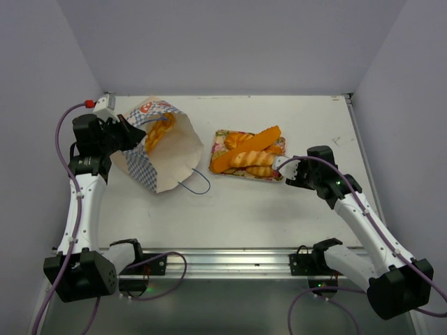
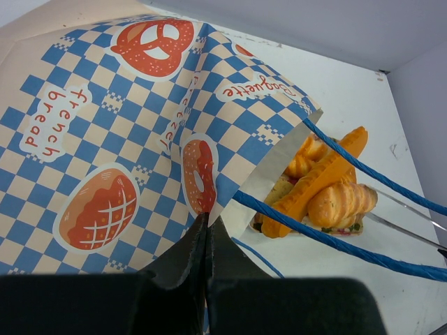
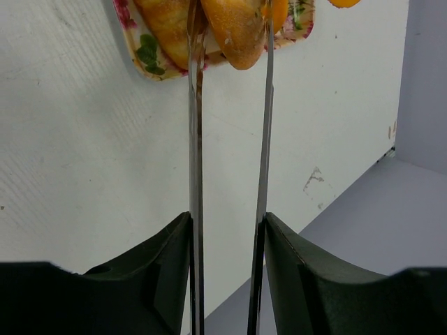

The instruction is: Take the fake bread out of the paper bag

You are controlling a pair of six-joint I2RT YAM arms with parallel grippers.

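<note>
Step, likely: laying glossy golden toy loaf [image 3: 234, 28] on floral rectangular tray [image 3: 150, 66] | right gripper [image 3: 230, 42]: thin jaws part-open astride loaf, grip or mere contact unclear | left gripper [image 2: 207, 227]: pinched shut on checkered tan paper bag [image 2: 105, 139] | braided loaf [image 1: 159, 129] inside bag mouth, beyond left jaws | advice: widen fully, back straight out without dragging loaf

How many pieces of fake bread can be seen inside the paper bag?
1: a braided loaf lying in the open mouth of the paper bag. More may be hidden deeper inside.
</note>
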